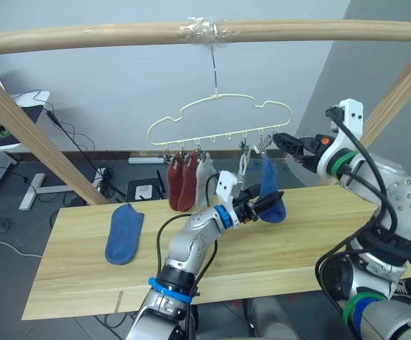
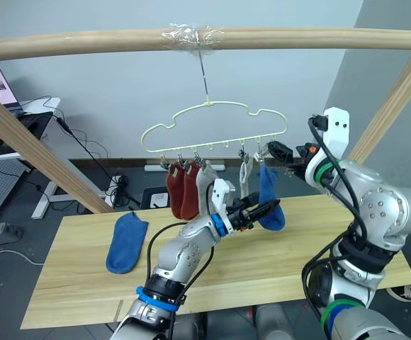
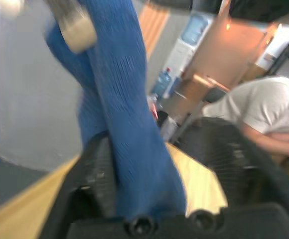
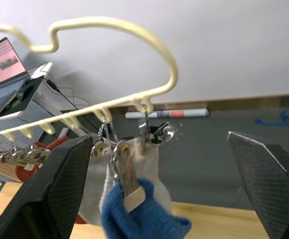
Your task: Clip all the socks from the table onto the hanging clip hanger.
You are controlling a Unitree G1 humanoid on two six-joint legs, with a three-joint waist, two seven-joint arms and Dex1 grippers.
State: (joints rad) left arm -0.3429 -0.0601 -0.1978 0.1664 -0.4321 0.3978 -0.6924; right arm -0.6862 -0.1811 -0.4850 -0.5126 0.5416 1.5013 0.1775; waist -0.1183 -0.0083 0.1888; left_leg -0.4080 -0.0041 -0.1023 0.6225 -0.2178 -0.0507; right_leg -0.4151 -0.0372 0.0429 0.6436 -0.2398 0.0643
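The left tool is opening around a blue sock hanging from the hanger, while the right tool, fingers apart, sits just right of its clip.

Head pair: looking forward and down from behind both arms, taking in the worktop and the clip hanger alike. Left wrist: pressed close against a blue sock. Right wrist: near, facing the clip hanger's end; sharing that sock and clip.
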